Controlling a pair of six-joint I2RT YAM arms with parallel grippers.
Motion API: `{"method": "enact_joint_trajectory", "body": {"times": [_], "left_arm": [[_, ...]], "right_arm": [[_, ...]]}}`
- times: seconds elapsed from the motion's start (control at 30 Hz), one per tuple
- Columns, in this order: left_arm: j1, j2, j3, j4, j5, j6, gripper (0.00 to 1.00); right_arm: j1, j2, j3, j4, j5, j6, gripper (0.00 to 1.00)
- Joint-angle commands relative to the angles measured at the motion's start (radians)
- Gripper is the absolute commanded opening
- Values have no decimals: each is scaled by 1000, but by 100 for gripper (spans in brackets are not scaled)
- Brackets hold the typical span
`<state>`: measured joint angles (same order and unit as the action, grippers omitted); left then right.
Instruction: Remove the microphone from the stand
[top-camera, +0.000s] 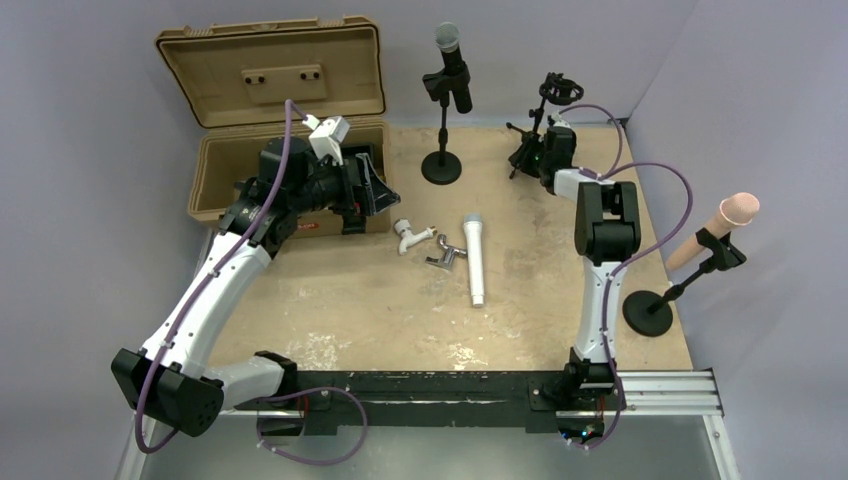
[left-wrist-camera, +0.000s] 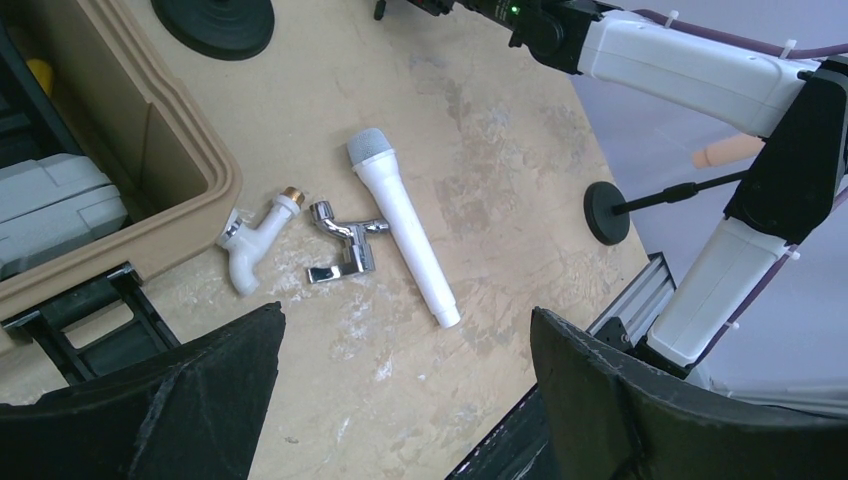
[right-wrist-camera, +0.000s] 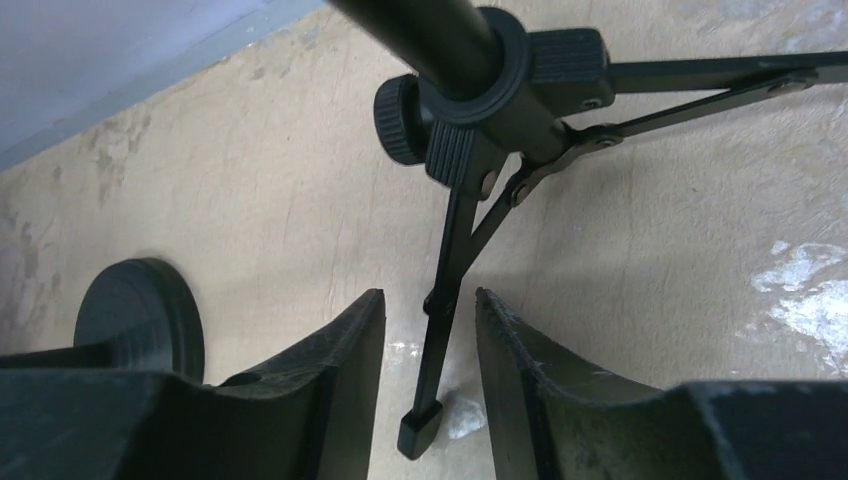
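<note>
At the table's back edge, right of the open tan plastic case (top-camera: 270, 70), the black handheld microphone (top-camera: 452, 60) stands clipped upright in its black round-base stand (top-camera: 441, 165), untouched. A white microphone (top-camera: 474, 258) lies flat mid-table. This looks like a step of handling the tripod stand, since the right gripper is closing at its leg. The next move calls for pinching that leg. The left gripper (left-wrist-camera: 407, 315) hangs spread wide and empty near the case. The right gripper (right-wrist-camera: 428, 300), jaws narrowly parted, straddles a thin leg of the black tripod stand (right-wrist-camera: 470, 110); whether it touches the leg cannot be told.
</note>
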<state>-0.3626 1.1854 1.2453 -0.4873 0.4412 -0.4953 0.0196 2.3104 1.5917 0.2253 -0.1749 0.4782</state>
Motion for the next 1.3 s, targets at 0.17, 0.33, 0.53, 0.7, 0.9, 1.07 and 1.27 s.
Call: {"method": "enact_joint_trajectory", "body": {"times": [0.17,0.33,0.53,0.7,0.9,1.07,1.27], "left_arm": [[-9,13,31,26,-2,-2,90],[-10,14,31,24,-6,0,90],[-16,15,29,31,9,-10,90],[-36,31,30,34,18,-25,92],[-92,75,28,41,15,-37,92],[-176,101,-2,79,-28,-24,92],[-267,86,-103,217,-80,-43,91]], "right_arm": [[6,59,136,-140,30,10,17],[6,-13,49,-159,7,-27,0],[8,-130,-140,-175,-17,-113,0],[8,-240,-318,-176,-3,-180,0],[18,-406,-549,-118,2,-177,0],[41,-514,-681,-65,-38,-168,6],[98,-592,-785,-6,-45,-156,6]]}}
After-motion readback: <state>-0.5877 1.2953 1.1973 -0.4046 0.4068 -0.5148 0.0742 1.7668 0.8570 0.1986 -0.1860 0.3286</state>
